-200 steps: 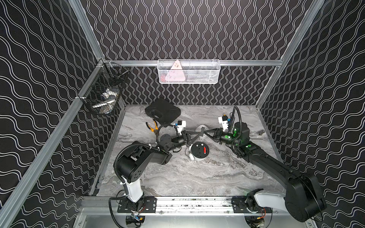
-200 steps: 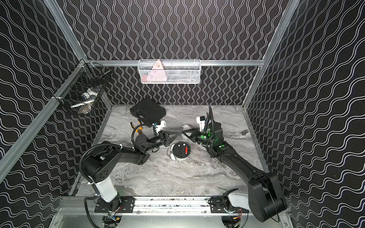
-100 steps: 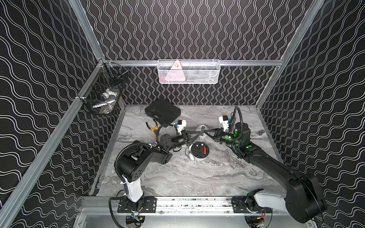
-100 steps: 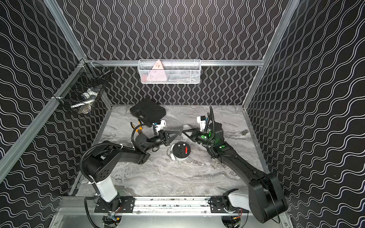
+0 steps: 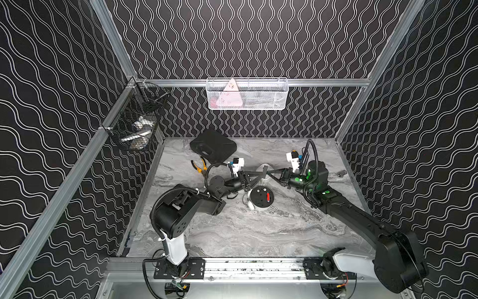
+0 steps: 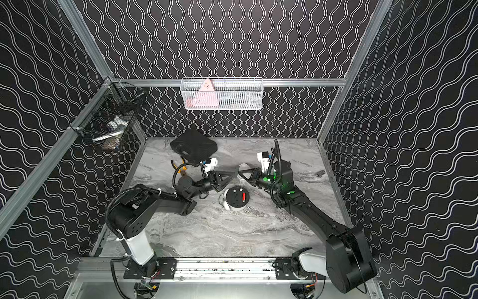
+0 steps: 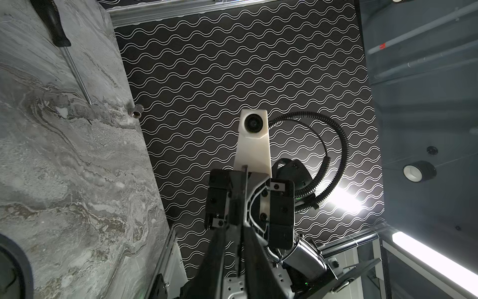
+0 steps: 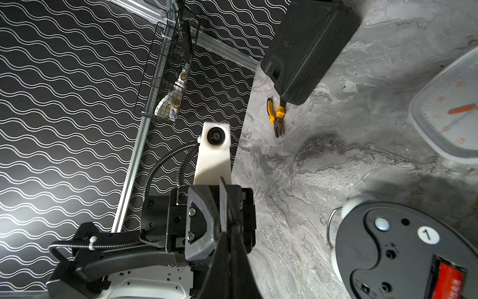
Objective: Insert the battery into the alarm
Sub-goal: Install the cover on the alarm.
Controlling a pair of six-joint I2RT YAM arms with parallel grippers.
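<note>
- Above the table, just behind the alarm, we see the left gripper and the right gripper meeting tip to tip, clear of the surface.
- Between them stands a thin dark plate, seen edge-on in both wrist views. We take it for the alarm's battery lid, shared between the arms so that one gets a better hold for fitting it.
- The right gripper's fingers are pressed together, pinching one end of the plate. The left gripper's fingers stand a little apart with the plate in the slot between them; we cannot tell whether they touch it.
- The alarm lies face down with its black back up, so the slot faces the arms. The red battery sits in that slot, so we judge only the lid is left to fit.
- A white scale sits just behind the grippers. A black case and yellow pliers lie farther back on the left. A screwdriver and a small metal socket lie by the right wall.
- Nothing lies between the grippers and the alarm; the scale is nearest, behind the way down.
</note>
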